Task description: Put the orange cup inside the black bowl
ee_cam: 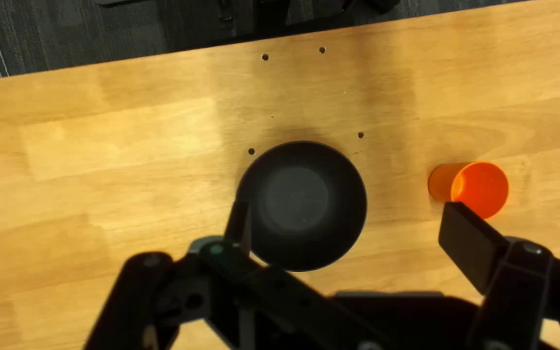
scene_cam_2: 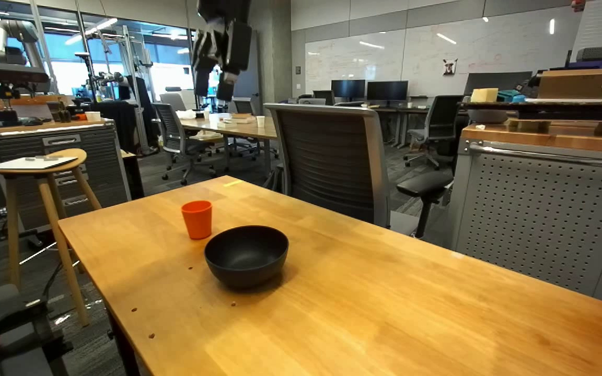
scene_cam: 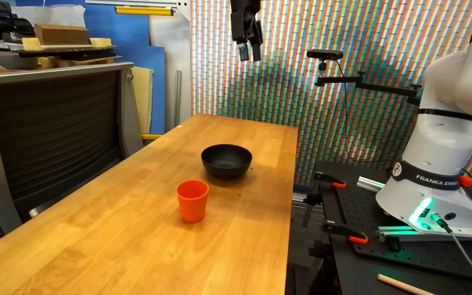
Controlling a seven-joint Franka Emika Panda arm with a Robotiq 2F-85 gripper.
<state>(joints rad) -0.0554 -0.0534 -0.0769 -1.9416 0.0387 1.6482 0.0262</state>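
- Nearest in an exterior view, the orange cup (scene_cam: 192,205) is standing upright on the wooden tabletop (scene_cam: 137,233).
- The black bowl (scene_cam: 226,163) is sitting just beyond it, apart.
- High above, the Robotiq gripper (scene_cam: 250,53) is holding its fingers apart.

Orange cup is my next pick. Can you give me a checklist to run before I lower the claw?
1. Claw open: ok, fingers spread, holding nothing.
2. Orange cup upright: ok, in both exterior views.
3. Cup apart from the black bowl: ok, a strip of table separates them in the wrist view.
4. Claw centred over the cup: not ok, one finger overlaps it in the wrist view.
5. Bowl ready to receive: ok, upright with nothing inside.
6. Opening wide enough for the cup: cannot tell from this height.
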